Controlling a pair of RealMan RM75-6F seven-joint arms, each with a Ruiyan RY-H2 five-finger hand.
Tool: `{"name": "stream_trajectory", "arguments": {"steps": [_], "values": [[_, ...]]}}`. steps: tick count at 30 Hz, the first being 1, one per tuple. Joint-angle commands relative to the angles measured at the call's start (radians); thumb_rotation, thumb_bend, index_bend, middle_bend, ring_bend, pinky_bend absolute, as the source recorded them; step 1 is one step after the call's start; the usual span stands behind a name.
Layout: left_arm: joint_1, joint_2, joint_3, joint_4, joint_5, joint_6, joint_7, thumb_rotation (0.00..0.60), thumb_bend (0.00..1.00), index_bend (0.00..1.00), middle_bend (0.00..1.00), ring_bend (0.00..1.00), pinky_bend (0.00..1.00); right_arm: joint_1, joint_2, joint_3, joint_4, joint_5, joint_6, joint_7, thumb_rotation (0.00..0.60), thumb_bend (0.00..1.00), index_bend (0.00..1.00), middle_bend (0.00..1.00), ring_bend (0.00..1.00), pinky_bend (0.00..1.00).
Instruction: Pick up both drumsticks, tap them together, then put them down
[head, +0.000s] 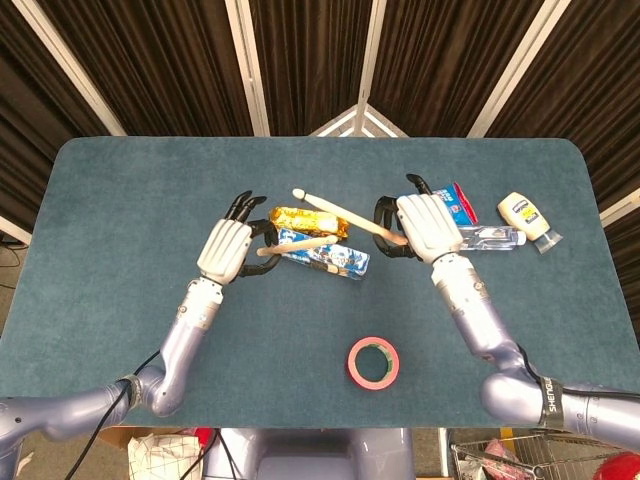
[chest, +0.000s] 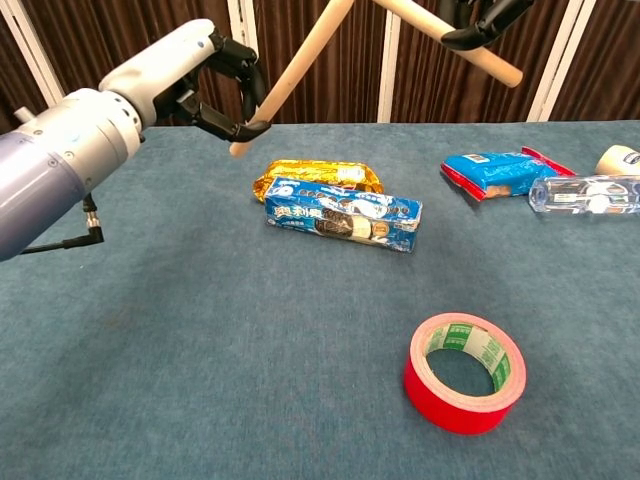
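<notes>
From the head view, we hold a stick in each hand above the bench (head: 120, 200). Our left hand (head: 228, 250) has its fingers (head: 243, 206) curled around the butt of the left drumstick (head: 297, 244), whose long axis runs rightward toward the other hand. Our right hand (head: 424, 224) pinches the right drumstick (head: 340, 210), which points left and away, tip well clear. The shafts look near but apart; which lies higher we cannot tell.

From the chest view, the left drumstick (chest: 295, 68) rises up and right from the left hand (chest: 215, 85), while the right drumstick (chest: 470, 50) slants down to the right; a crossing would fall above the frame.
</notes>
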Motion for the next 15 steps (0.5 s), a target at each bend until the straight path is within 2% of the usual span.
{"name": "stream_trajectory", "arguments": {"steps": [1, 9, 15], "values": [[-0.01, 0.001, -0.013, -0.01, -0.009, 0.001, 0.025, 0.6, 0.47, 0.66, 0.6, 0.13, 0.04, -0.001, 0.003, -0.001, -0.002, 0.0, -0.001, 0.003, 0.6, 0.41, 0.84, 0.68, 0.57, 0.07], [-0.024, 0.039, -0.047, -0.077, -0.037, 0.012, 0.104, 0.6, 0.47, 0.66, 0.6, 0.13, 0.04, -0.004, 0.017, -0.004, -0.004, -0.007, -0.01, 0.026, 0.6, 0.41, 0.85, 0.68, 0.57, 0.07], [-0.034, 0.039, -0.053, -0.09, -0.061, 0.009, 0.129, 0.6, 0.47, 0.66, 0.6, 0.13, 0.04, -0.002, 0.027, 0.001, -0.017, -0.009, -0.01, 0.039, 0.6, 0.41, 0.85, 0.68, 0.57, 0.07]]}}
